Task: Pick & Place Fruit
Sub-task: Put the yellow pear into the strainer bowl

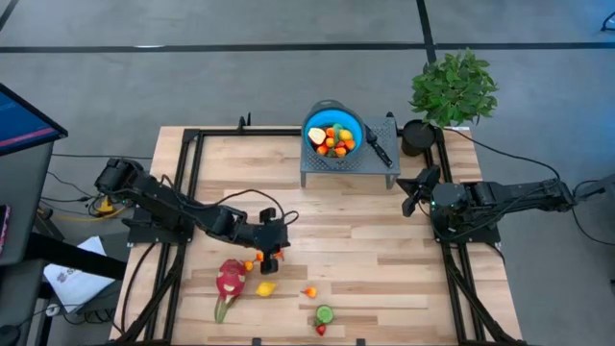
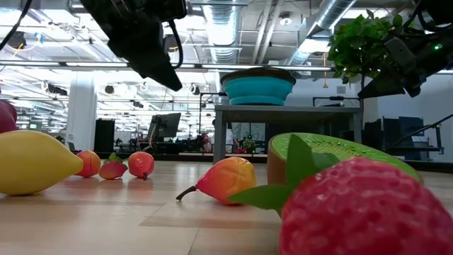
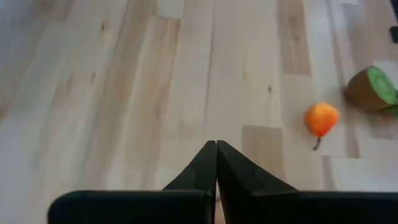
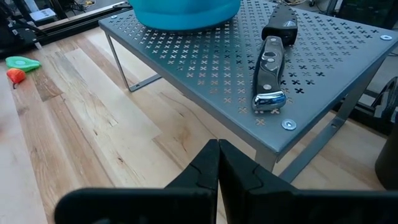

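Note:
Loose toy fruit lies on the wooden table near its front edge: a pink dragon fruit (image 1: 230, 281), a yellow lemon (image 1: 265, 287), a small orange fruit (image 1: 309, 291) (image 3: 321, 118), a green kiwi half (image 1: 325, 313) (image 3: 373, 87) and a red strawberry (image 1: 321, 330). My left gripper (image 1: 277, 256) (image 3: 216, 144) hovers shut and holds nothing, slanting down just beyond the dragon fruit, beside two small orange-red fruits (image 1: 252, 261). A blue bowl (image 1: 333, 133) holding several fruits stands on a grey perforated stand (image 1: 346, 161). My right gripper (image 1: 415, 185) (image 4: 217, 143) waits shut to the stand's right.
A black-handled knife (image 1: 378, 146) (image 4: 270, 74) lies on the stand next to the bowl. A potted plant (image 1: 452, 88) stands at the far right corner. Black frame rails (image 1: 183, 183) run along the table's left, right and far sides. Bare wood lies between the stand and the loose fruit.

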Controlling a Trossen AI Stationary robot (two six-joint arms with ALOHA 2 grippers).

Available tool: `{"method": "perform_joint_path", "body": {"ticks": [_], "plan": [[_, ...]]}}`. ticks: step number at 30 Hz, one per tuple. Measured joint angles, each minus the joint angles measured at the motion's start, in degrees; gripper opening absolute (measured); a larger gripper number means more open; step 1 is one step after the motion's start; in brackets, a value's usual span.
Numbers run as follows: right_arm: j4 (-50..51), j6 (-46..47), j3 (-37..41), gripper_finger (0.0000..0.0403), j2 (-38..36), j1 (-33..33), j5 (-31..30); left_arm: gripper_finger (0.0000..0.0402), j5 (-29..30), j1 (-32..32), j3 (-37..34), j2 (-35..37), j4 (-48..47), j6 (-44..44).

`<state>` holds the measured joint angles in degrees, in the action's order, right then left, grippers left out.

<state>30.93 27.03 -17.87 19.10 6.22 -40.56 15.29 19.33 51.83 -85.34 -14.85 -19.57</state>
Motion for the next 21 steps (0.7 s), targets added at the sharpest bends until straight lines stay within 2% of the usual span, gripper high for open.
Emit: {"method": "perform_joint_path", "body": {"ticks": [7, 11, 15, 21], "plan": [[0.4, -0.4, 0.0, 0.0, 0.0, 0.0, 0.0, 0.0002, -0.1, 0.8, 0.0, 0.0, -0.4, -0.6], [0.4, -0.4, 0.0, 0.0, 0.0, 0.0, 0.0, 0.0016, -0.1, 0.5, 0.0, 0.0, -0.4, 4.0], [0.4, -0.4, 0.0, 0.0, 0.0, 0.0, 0.0, 0.0056, -0.1, 0.5, 0.0, 0.0, -0.4, 8.0], [0.4, -0.5, 0.0, 0.0, 0.0, 0.0, 0.0, 0.0138, -0.1, 0.2, 0.0, 0.0, -0.4, 8.2]]}}
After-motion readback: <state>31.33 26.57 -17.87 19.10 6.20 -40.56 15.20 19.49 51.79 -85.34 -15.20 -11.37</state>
